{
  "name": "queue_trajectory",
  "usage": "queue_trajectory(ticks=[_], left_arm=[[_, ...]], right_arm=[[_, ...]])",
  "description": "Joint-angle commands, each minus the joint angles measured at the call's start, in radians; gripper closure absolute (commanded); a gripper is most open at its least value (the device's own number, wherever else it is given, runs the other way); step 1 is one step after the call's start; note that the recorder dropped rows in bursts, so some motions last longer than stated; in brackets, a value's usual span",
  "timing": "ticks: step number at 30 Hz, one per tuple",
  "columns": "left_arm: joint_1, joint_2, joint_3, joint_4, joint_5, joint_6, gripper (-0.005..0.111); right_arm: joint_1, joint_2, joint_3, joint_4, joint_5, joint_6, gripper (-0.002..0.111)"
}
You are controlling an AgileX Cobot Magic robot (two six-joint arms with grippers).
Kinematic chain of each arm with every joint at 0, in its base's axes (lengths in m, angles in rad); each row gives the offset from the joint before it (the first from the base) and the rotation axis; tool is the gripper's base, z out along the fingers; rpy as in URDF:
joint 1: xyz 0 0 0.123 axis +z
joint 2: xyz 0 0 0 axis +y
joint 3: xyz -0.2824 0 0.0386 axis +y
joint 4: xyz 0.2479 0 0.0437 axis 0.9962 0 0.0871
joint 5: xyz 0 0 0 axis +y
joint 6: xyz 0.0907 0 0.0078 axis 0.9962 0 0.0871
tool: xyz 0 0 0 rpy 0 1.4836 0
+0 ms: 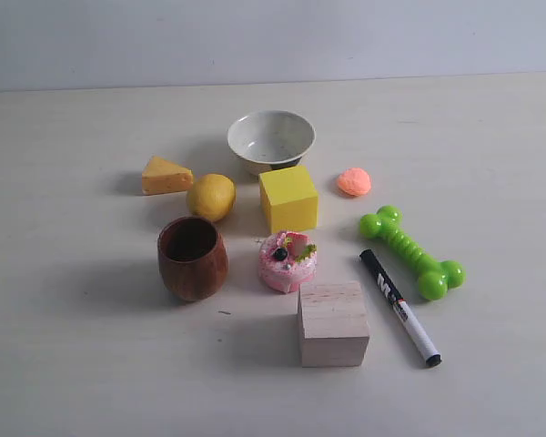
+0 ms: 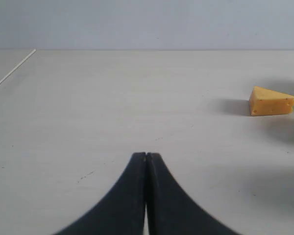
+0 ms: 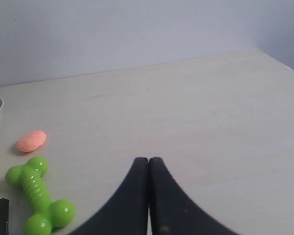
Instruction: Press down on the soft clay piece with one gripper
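The soft clay piece [image 1: 354,181] is a small salmon-orange rounded lump lying on the table right of the yellow cube and behind the green bone toy. The right wrist view also shows the clay piece [image 3: 31,141], well away from my right gripper [image 3: 148,159], whose dark fingers are shut with nothing between them. My left gripper [image 2: 146,154] is shut too and empty, over bare table with the cheese wedge [image 2: 272,101] some way off. Neither gripper appears in the exterior view.
Around the clay stand a white bowl [image 1: 271,139], a yellow cube [image 1: 288,198], a green bone toy [image 1: 411,251], a black marker [image 1: 399,307], a pink toy cake [image 1: 288,260], a wooden block [image 1: 333,323], a brown wooden cup [image 1: 192,258], a lemon [image 1: 211,197] and a cheese wedge [image 1: 166,175].
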Motion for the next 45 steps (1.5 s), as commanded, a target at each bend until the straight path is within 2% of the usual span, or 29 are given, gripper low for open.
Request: queue_trajectory(ticks=[1, 15, 22, 29, 32, 40, 45], left_arm=[[-0.005, -0.007, 0.0, -0.002, -0.008, -0.002, 0.107], [-0.005, -0.007, 0.0, -0.002, -0.008, -0.002, 0.107], [-0.005, -0.007, 0.0, -0.002, -0.008, -0.002, 0.107], [-0.005, -0.007, 0.0, -0.002, -0.008, -0.002, 0.107], [-0.005, -0.007, 0.0, -0.002, -0.008, -0.002, 0.107], [-0.005, -0.007, 0.0, -0.002, -0.008, -0.002, 0.107], [-0.005, -0.007, 0.0, -0.002, -0.008, -0.002, 0.107]], right_arm=[[0.0, -0.006, 0.005, -0.007, -0.007, -0.001, 0.108], [0.0, -0.006, 0.005, -0.022, -0.017, -0.001, 0.108], [0.0, -0.006, 0.005, -0.001, -0.423, 0.001, 0.108], [0.0, -0.006, 0.005, -0.007, -0.475, 0.001, 0.108], [0.0, -0.006, 0.005, -0.007, -0.56, 0.004, 0.108], [0.0, -0.006, 0.005, -0.001, -0.853, 0.341, 0.108], [0.0, -0.006, 0.005, 0.002, -0.961, 0.454, 0.108]])
